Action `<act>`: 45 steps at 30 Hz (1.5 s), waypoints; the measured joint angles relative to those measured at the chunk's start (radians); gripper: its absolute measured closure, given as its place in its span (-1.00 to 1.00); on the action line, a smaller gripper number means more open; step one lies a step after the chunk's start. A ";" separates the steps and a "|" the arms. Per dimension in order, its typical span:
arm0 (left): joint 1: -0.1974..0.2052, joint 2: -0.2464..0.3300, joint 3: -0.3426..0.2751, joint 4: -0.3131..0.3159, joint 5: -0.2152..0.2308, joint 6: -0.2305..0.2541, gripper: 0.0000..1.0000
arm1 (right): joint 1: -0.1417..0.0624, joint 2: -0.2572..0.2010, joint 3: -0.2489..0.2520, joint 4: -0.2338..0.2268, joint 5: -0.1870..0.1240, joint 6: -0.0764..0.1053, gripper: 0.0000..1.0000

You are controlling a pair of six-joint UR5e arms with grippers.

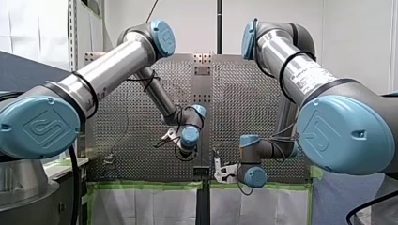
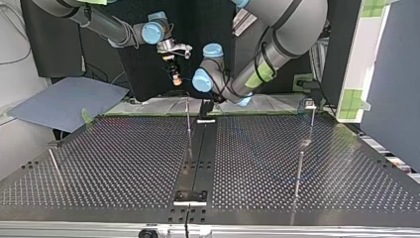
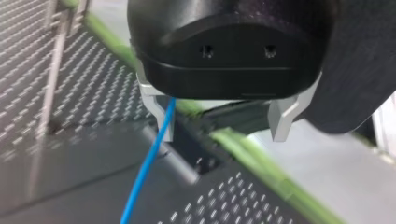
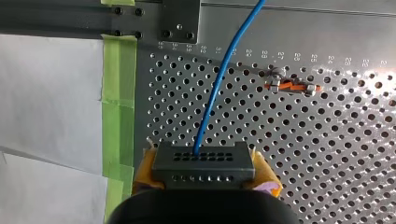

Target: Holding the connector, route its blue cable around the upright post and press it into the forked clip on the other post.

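Blue cable (image 4: 218, 84) comes out of the dark connector (image 4: 203, 163). Your right gripper (image 4: 204, 171) pinches that connector between its yellow pads (image 4: 145, 163), well above the perforated table (image 4: 327, 154). Your left gripper (image 3: 223, 123) has its metal fingers (image 3: 282, 119) spread wide. The cable runs just beside one finger, and nothing is squeezed between them. I think you are at the very start of the job. The cable does not look bent around any post yet, and it is not in a clip. Next, you need to carry the connector past the upright post (image 2: 188, 121) so the cable wraps around it. Keep the cable tight and low as you go. Then bring it over to the other post (image 2: 311, 119), which has a small piece on top that may be the forked clip, and push the cable down into it. The right wrist view shows the hold on the connector very well, but it shows no tall posts. The top view shows where the posts stand on the table, well apart from each other, but the cable is too thin to follow there. Only the left wrist view shows how close the cable is to the open left fingers.
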 joint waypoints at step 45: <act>-0.065 -0.036 -0.007 0.163 0.185 -0.396 -1.00 | -0.013 0.000 0.000 0.000 -0.002 -0.005 0.95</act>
